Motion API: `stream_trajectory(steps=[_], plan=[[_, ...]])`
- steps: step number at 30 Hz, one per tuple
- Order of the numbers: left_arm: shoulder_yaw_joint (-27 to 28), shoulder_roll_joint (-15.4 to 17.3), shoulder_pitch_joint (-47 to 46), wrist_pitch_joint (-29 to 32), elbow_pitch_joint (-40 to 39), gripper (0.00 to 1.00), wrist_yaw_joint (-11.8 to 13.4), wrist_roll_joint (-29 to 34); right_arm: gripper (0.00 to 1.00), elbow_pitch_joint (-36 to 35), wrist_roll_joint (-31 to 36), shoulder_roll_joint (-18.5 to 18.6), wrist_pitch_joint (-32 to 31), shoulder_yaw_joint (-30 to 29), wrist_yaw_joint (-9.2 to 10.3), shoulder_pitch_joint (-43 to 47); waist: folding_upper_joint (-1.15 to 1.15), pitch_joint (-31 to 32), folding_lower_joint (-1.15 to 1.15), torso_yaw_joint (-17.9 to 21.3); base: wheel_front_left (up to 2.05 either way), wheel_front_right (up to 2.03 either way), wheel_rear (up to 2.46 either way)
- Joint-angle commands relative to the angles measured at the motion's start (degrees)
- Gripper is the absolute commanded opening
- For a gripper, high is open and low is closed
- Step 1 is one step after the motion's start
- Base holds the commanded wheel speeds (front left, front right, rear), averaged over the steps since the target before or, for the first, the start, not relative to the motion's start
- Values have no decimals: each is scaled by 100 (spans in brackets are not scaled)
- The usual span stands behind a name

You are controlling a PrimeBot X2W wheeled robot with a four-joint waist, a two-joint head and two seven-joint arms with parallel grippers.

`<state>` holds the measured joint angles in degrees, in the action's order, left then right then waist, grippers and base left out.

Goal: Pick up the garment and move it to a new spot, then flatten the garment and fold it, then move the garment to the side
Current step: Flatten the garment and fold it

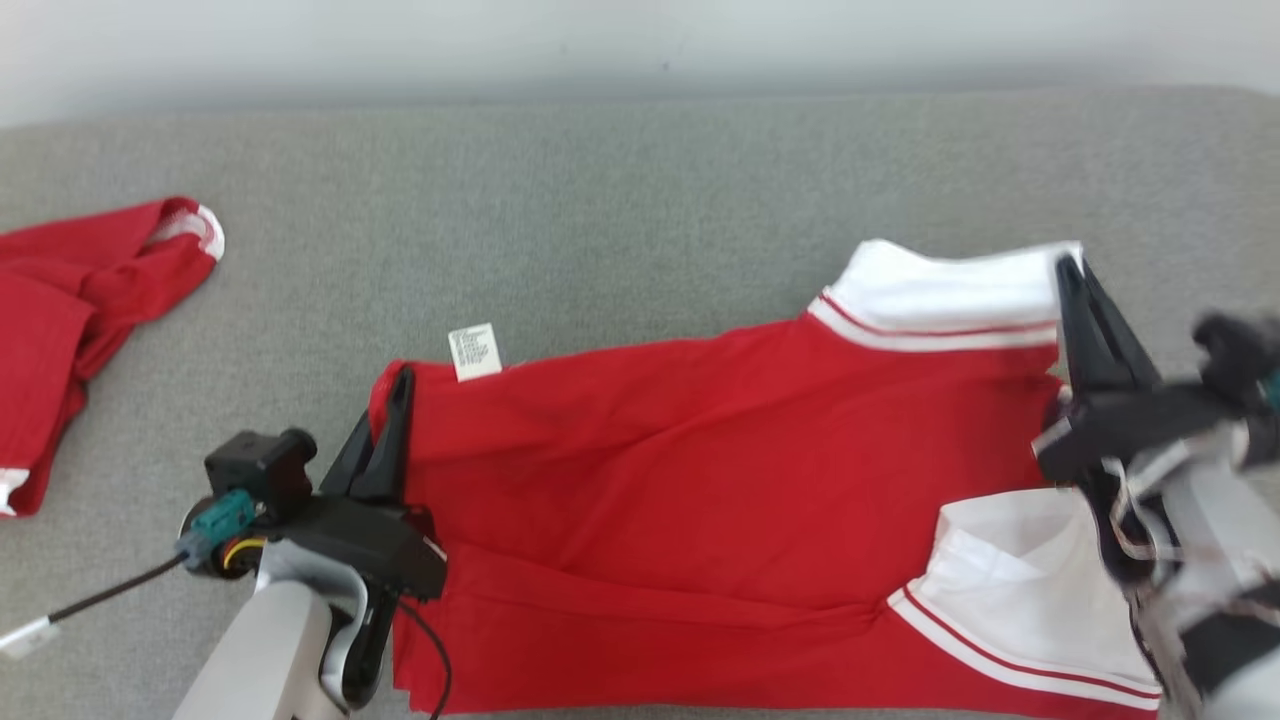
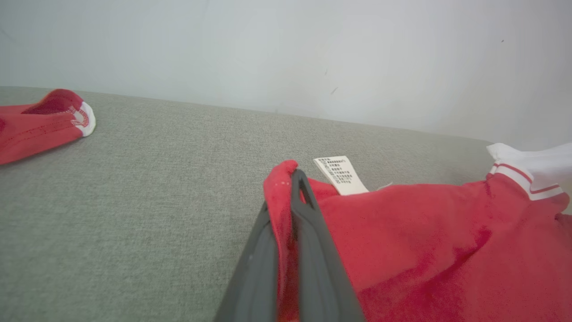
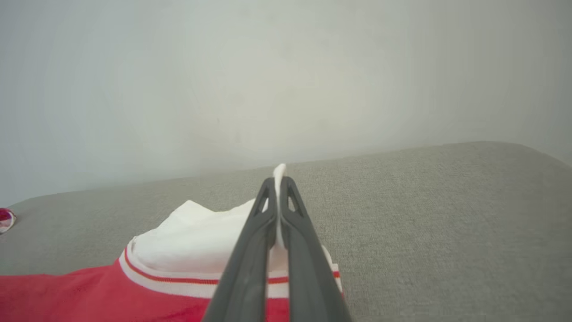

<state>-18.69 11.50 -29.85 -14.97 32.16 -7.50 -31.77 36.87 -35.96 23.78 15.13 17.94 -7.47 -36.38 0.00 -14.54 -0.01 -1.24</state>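
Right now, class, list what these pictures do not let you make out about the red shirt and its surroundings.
- Print on the label: too small to read, head and left wrist views.
- Near side of the shirt: cut off by the head view's bottom edge.
- Rest of the other garment: cut off by the same view's left edge.
- Wrist behind the right hand: blurred in the head view.

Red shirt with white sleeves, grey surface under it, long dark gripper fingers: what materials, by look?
Red shirt with white sleeves: soft matte knit, maybe cotton or polyester; it creases and drapes. Grey surface: matte woven upholstery cloth, fine flecked weave shows. Long dark fingers: matte grey plastic or rubber, unclear which; smooth, slotted tips.
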Motion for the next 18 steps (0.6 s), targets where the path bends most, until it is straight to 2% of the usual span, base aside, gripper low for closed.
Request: stream_trajectory(steps=[1, 10, 18], plan=[[31, 28, 158, -20, -14, 0, 6, -23, 0, -478, -147, -2, 9, -213, -8, 488, 0, 241, 1, 113, 0, 0, 0], [215, 19, 553, -20, -116, 0, 6, -27, 0, -2073, -259, -258, 10, -737, -8, 2325, 0, 524, 1, 171, 0, 0, 0], [459, -121, 1239, -20, -454, 0, 6, 39, 0, -2391, -405, -334, 11, -927, -8, 3308, 0, 688, 1, 203, 0, 0, 0]])
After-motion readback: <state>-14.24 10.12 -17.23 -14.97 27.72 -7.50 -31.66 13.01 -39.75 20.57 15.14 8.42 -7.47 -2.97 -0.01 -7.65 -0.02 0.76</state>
